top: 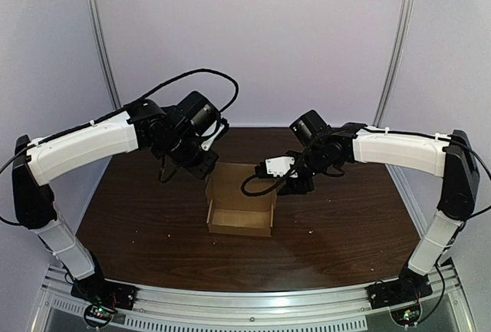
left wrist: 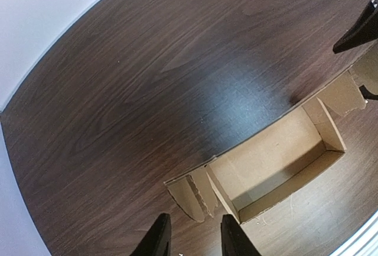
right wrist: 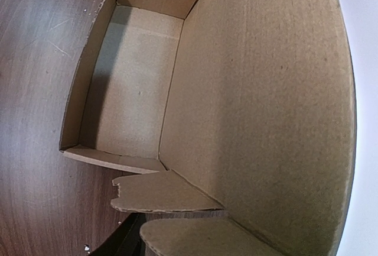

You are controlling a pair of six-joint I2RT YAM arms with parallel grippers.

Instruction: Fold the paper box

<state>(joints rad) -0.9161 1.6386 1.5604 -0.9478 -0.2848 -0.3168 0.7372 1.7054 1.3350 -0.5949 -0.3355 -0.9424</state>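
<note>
Box (top: 239, 211) between left pincer (left wrist: 195, 239) and right pincer (top: 288, 186)

White-and-black left arm (top: 84, 144): base at lower left of top view, elbow at left edge, forearm slanting up-right toward centre. Black two-finger left gripper (top: 204, 162) angled down at its tip. Left wrist view: both black fingers (left wrist: 156, 239) at bottom edge, parted, gap between.

White-and-black right arm (top: 399, 150): base at lower right, elbow at right edge, forearm running left toward centre. Black right gripper (top: 298, 185) tipped down-left. Right wrist view: only dark sliver at bottom edge; jaw spread unreadable.
</note>
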